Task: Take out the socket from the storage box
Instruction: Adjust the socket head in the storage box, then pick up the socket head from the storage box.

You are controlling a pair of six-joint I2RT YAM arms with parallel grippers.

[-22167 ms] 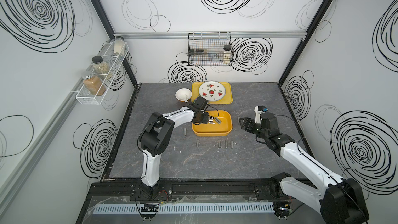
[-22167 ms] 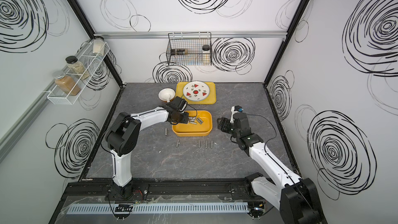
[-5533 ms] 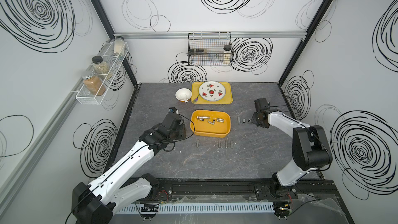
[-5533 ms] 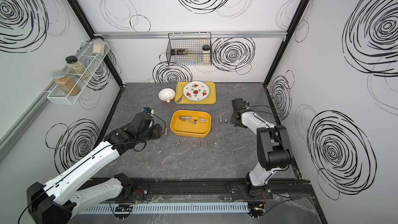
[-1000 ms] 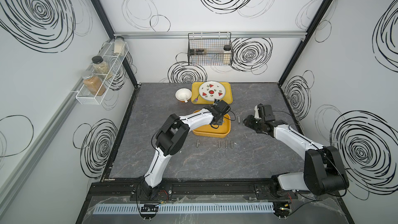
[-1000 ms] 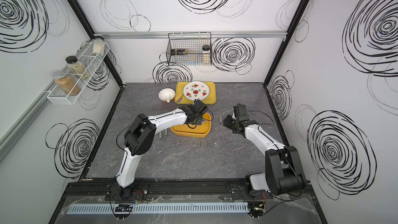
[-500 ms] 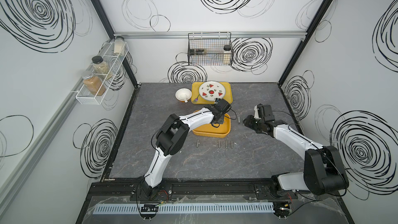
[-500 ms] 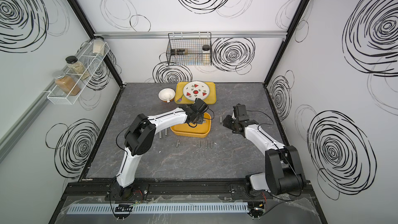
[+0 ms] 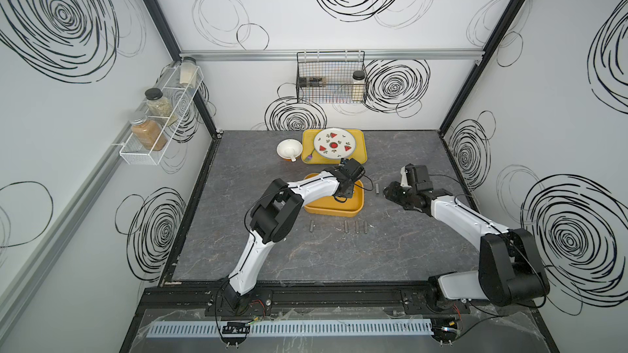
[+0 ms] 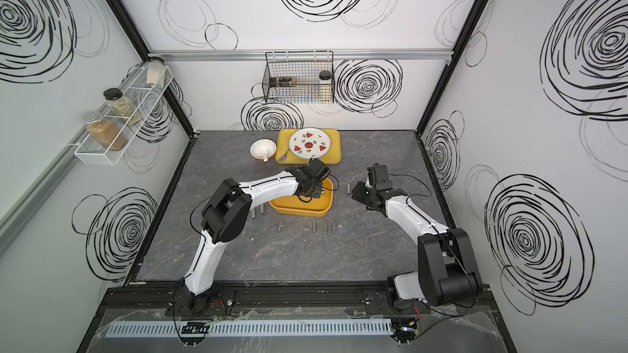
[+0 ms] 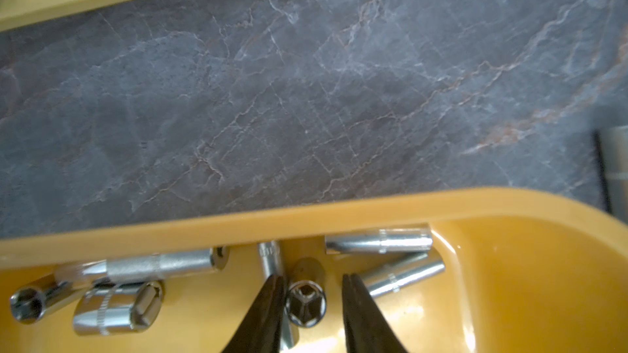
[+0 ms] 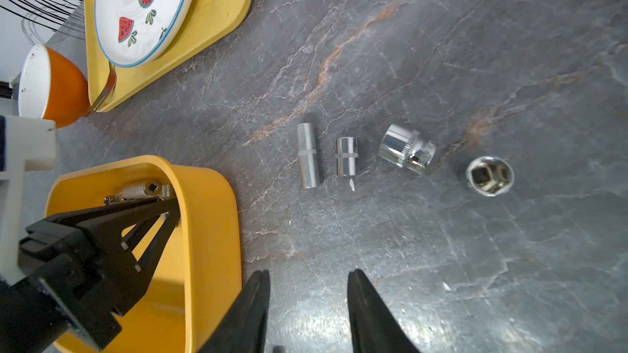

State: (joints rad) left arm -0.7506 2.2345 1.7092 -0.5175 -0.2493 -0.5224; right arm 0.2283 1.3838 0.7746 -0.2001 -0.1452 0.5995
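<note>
Socket (image 11: 306, 303): small chromed steel cylinder inside the storage box (image 11: 306, 212), close to its wall, with its hex mouth turned toward the left wrist camera. Other sockets (image 11: 379, 241) lie just beside it.
Left jaws: down in the box, one on either side of that socket. A slim gap shows on one side, so we judge it not yet clamped.
Right jaws: parted and empty, over the bare desk (image 12: 441, 62) beside the box.
Handling: we expect it to be rigid, dense for its size, slick and not fragile.
Hold: we would pinch squarely across the round body at mid-length, since a skewed pinch may squirt it out.
</note>
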